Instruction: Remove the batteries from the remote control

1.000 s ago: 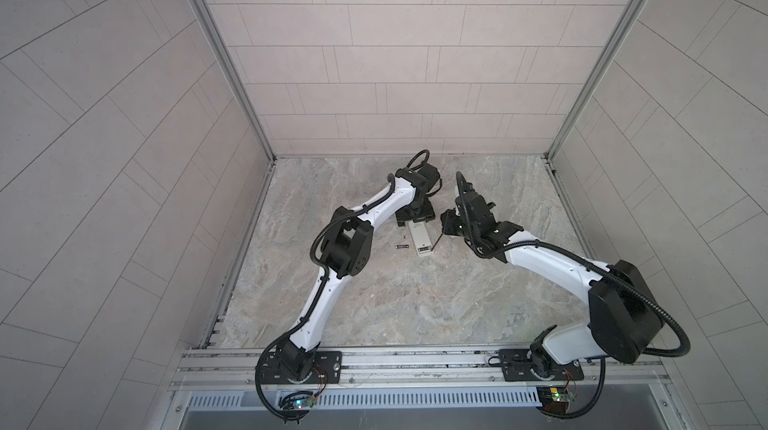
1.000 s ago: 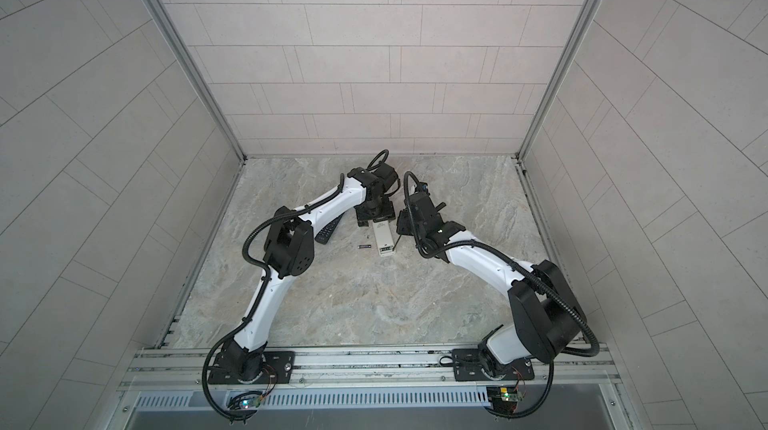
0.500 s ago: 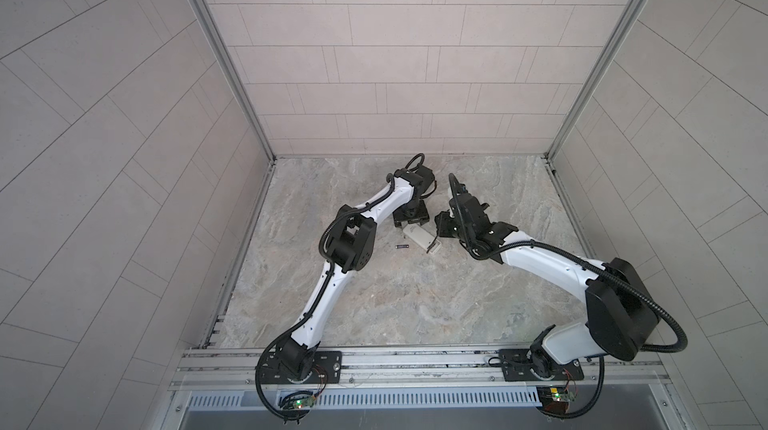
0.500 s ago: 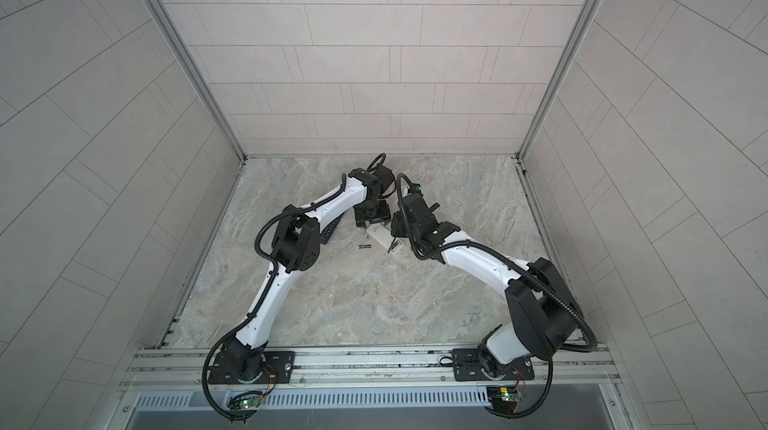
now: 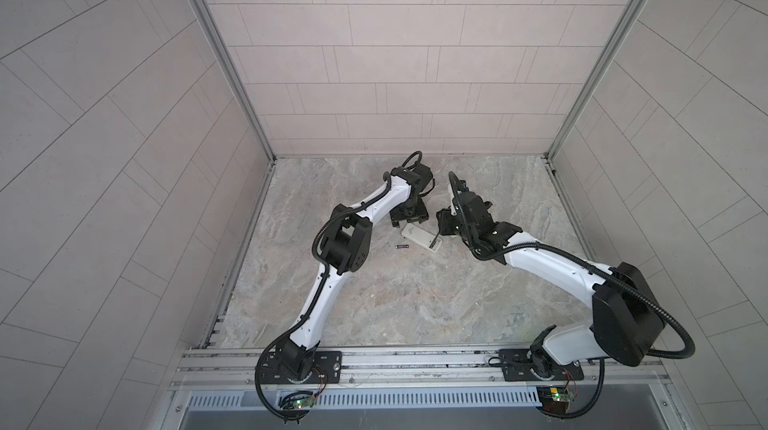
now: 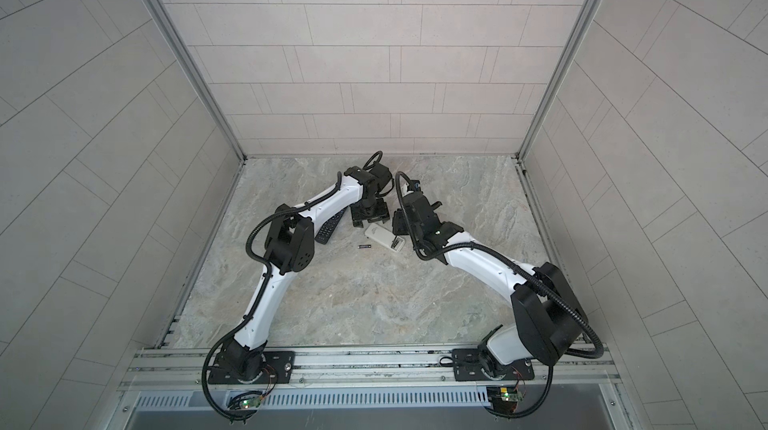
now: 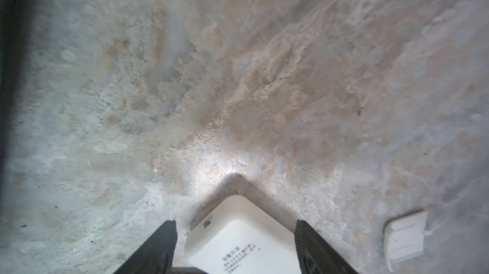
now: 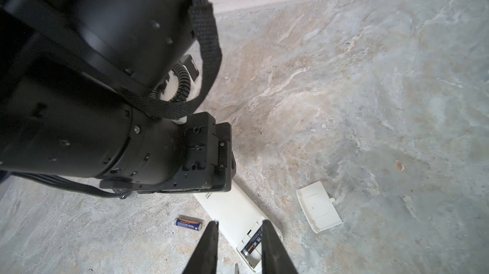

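The white remote control [image 5: 417, 236] lies face down on the marble table, its battery bay open at the near-right end. One of the batteries [image 8: 252, 243] still sits in the bay. Another battery [image 5: 401, 246] lies loose on the table just left of the remote [image 8: 232, 206]; its point in the right wrist view is [image 8: 188, 223]. My left gripper [image 7: 235, 222] is open, its fingers straddling the remote's far corner without touching. My right gripper [image 8: 239, 222] hovers over the bay end, fingers a narrow gap apart and empty.
The white bay cover [image 8: 318, 206] lies on the table right of the remote. A black remote [image 6: 328, 228] lies left, partly under my left arm. The back wall is close behind both grippers. Bare marble stretches toward the front rail [image 5: 415, 359].
The white remote has turned from lengthwise to diagonal. My right gripper has shifted left over its bay end. My left gripper stays at the far end. The loose battery has not moved.
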You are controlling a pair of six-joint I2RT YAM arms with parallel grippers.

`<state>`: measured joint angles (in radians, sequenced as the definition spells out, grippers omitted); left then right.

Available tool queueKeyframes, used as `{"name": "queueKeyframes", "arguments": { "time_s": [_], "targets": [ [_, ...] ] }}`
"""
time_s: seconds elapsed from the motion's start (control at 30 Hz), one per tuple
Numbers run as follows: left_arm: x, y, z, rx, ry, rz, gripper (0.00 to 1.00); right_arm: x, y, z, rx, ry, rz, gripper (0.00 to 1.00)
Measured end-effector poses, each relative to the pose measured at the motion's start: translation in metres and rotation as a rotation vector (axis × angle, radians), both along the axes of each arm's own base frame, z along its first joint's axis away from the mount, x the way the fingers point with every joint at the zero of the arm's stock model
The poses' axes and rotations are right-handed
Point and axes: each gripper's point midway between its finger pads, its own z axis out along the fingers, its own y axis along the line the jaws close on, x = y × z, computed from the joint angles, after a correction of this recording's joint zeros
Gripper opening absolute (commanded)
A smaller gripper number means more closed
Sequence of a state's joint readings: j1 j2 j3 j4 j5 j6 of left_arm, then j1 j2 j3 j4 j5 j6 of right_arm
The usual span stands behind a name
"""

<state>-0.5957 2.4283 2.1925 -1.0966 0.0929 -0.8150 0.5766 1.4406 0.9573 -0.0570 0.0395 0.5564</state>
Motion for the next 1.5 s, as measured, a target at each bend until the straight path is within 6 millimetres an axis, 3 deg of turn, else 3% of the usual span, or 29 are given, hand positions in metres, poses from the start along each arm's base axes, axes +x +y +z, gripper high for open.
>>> {"name": "queueKeyframes", "arguments": {
  "time_s": [0.33,0.57,0.8,1.0,1.17,1.5],
  "targets": [
    [0.002,0.006,0.013,0.03,-0.047,-0.087,0.8,0.005,-0.007,0.01,-0.029,-0.002,-0.006,0.0],
    [0.021,-0.004,0.02,0.06,-0.079,-0.234,0.8,-0.002,-0.009,0.004,-0.033,0.036,-0.02,0.0],
    [0.004,0.007,-0.008,0.118,0.018,-0.307,0.8,-0.013,-0.017,0.013,-0.033,0.026,-0.033,0.0],
    [-0.007,-0.005,-0.022,0.075,0.051,-0.353,0.81,-0.02,-0.026,0.02,-0.03,0.007,-0.051,0.0],
    [-0.013,-0.019,-0.023,0.028,0.054,-0.378,0.8,-0.026,-0.031,0.018,-0.037,0.017,-0.064,0.0],
    [-0.027,-0.025,-0.021,-0.019,0.073,-0.391,0.78,-0.033,-0.043,0.026,-0.046,-0.002,-0.092,0.0]
  ]
}}
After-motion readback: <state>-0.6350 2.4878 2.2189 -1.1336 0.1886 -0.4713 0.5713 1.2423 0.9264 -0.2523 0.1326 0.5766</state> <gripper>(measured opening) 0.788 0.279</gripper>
